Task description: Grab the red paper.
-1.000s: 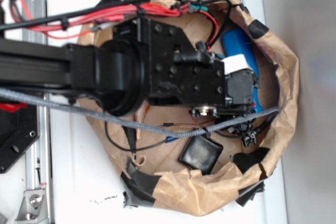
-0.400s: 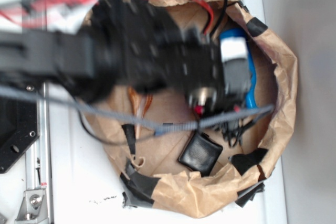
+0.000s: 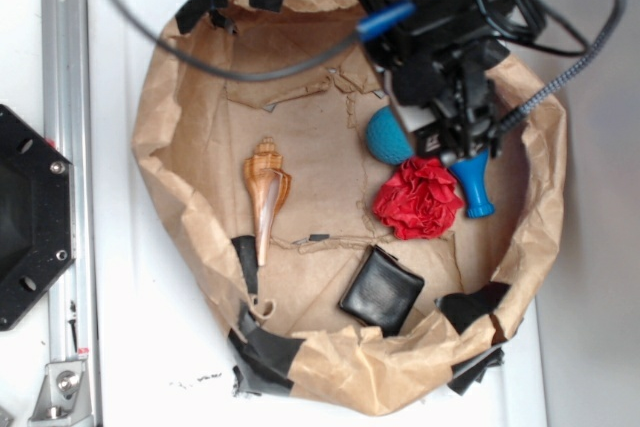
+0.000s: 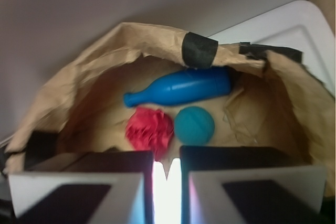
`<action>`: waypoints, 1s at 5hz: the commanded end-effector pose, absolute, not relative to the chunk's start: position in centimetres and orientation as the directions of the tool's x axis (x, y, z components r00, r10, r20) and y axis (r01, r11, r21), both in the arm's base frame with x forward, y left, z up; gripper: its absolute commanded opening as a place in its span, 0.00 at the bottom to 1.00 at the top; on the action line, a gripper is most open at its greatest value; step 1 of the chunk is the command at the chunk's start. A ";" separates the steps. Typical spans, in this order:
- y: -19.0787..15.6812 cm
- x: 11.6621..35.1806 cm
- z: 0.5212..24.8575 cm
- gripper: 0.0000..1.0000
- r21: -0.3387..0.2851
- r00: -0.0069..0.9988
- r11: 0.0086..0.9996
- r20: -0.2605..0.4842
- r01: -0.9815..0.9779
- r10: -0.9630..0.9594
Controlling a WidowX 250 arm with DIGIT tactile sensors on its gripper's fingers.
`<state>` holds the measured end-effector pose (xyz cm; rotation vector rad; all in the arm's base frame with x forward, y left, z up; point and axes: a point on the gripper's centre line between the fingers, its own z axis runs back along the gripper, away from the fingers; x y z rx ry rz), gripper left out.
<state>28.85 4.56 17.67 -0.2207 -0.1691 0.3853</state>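
Closest to the wrist camera, the gripper (image 4: 167, 174) fills the bottom of the frame, its two pale fingers (image 4: 79, 192) nearly together with only a narrow bright slit between them and nothing held. Just beyond the fingertips, on the floor of a brown paper bag (image 4: 79, 85), lies the red paper (image 4: 150, 130), a crumpled, ruffled wad, slightly left of the slit. Just beside it on the right sits a teal ball (image 4: 194, 125). Behind both, a blue bottle lies on its side near the bag's far wall, under a strip of black tape (image 4: 198, 50). From overhead, the red paper (image 3: 418, 198) lies right of centre in the bag, between the ball (image 3: 388, 135) and the bottle (image 3: 472, 183), with the dark arm (image 3: 450, 37) above them. A black pouch (image 3: 381, 291) and a brown spiral shell (image 3: 266, 192) lie further off.
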 end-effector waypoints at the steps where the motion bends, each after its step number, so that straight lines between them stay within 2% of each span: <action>1: 4.1 28.4 15.7 1.00 -0.282 0.793 0.831 0.266 -0.479 0.548; 2: 1.2 25.7 11.6 1.00 -0.281 0.680 0.738 0.287 -0.613 0.675; 3: 0.2 25.3 9.5 1.00 -0.305 0.622 0.705 0.334 -0.640 0.708; 4: 0.5 27.3 8.7 1.00 -0.305 0.614 0.714 0.367 -0.631 0.699; 5: 1.4 29.8 7.7 1.00 -0.297 0.625 0.723 0.367 -0.623 0.689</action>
